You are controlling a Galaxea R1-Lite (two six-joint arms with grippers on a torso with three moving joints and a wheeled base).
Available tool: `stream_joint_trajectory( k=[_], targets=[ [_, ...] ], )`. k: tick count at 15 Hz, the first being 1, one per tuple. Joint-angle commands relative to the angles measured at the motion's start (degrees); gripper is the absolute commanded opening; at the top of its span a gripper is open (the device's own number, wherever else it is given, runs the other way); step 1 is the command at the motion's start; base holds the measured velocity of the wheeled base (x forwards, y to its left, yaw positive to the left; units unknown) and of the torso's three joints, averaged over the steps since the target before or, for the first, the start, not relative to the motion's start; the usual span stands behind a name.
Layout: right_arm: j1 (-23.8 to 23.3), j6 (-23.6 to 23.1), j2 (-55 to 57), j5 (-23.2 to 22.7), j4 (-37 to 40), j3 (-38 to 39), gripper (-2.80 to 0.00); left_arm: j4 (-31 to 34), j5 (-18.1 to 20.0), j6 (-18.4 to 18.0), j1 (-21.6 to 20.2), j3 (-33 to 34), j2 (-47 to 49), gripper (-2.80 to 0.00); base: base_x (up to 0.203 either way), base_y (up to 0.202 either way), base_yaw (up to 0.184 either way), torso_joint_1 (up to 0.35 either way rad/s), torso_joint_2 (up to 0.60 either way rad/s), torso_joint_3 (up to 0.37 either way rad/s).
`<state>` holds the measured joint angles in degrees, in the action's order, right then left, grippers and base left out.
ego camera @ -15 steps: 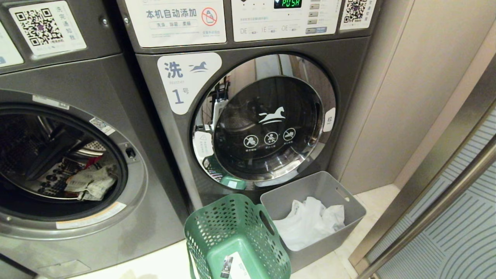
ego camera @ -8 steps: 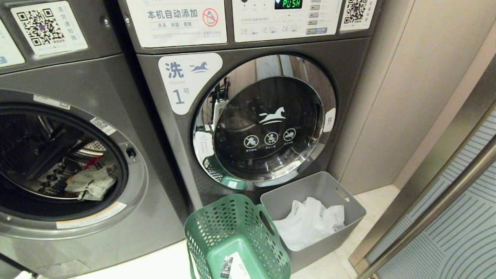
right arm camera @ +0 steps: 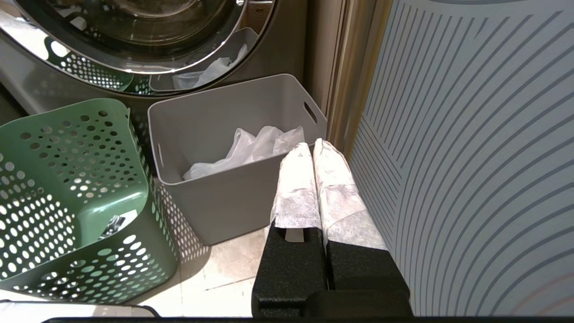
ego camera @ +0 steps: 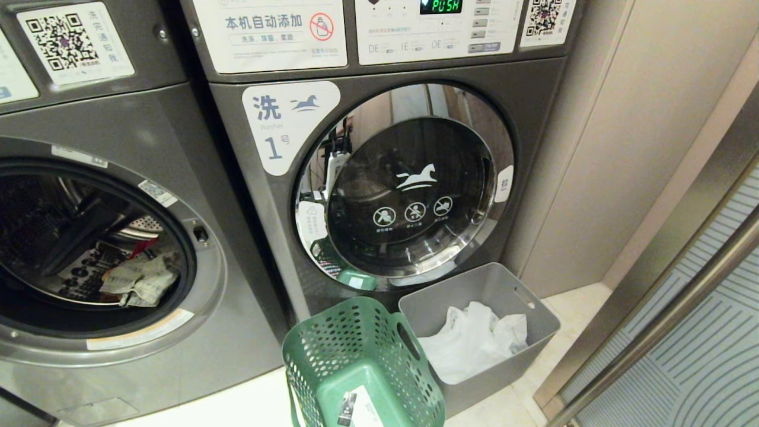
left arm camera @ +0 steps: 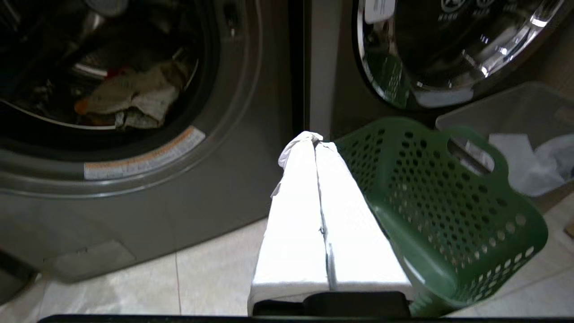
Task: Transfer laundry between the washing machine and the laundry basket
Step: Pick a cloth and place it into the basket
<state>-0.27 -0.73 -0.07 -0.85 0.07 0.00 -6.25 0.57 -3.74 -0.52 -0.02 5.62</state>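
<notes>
Crumpled laundry (ego camera: 139, 279), pale with a red edge, lies in the open washing machine (ego camera: 107, 249) at nine o'clock. The green basket (ego camera: 356, 362) sits at six. Both grippers' fingers (left arm camera: 314, 197) (right arm camera: 314, 179) are clenched, empty, pointing nearly level.

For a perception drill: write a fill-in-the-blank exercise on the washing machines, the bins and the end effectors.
The laundry lies in the drum of the washing machine whose door is ___. The machine with the shut door is numbered ___. The grey bin holds a ___ plastic bag. The left end effector and right end effector are both ___.
Missing: open; 1; white; shut.
</notes>
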Motion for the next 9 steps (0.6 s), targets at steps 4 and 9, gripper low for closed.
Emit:
stream_joint_trajectory(
  k=[4, 9],
  targets=[
    [0.0, 0.0, 0.1, 0.0, 0.0, 0.0, -2.80, -0.1, 0.0, 0.7, 0.4, 2.3, -5.6, -2.80, 0.000, 0.000, 0.000, 0.000, 0.00, 0.000],
    [0.0, 0.0, 0.1, 0.0, -0.1, 0.0, -2.80, 0.0, 0.3, 0.5, 0.4, 2.3, -5.6, -2.80, 0.000, 0.000, 0.000, 0.000, 0.00, 0.000]
  ],
)
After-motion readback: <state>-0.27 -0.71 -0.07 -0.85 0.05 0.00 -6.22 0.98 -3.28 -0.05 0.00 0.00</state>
